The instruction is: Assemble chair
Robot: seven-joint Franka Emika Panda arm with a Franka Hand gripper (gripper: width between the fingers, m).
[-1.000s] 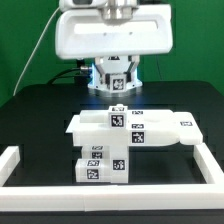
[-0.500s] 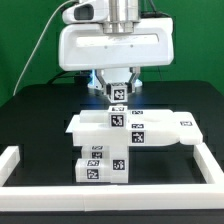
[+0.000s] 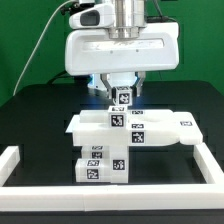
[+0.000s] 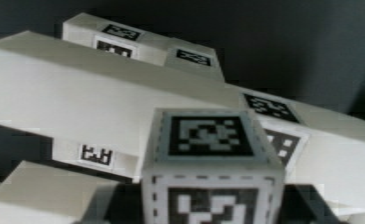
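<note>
On the black worktop (image 3: 40,120) we see the partly joined white chair (image 3: 125,135) standing inside the low white rail (image 3: 20,160), and just above its rear the hand (image 3: 123,94) is gripping 1 small tagged block (image 3: 124,97).

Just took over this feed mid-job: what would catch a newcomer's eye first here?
The big white hand dominates the upper middle of the exterior view, gripping a small tagged white block just above the partly built chair. That chunky white assembly, dotted with black-and-white tags, sits mid-table, a tagged column running down to the low white border rail in front. The wrist view is filled by the held block's tags against the chair's panels.
</note>
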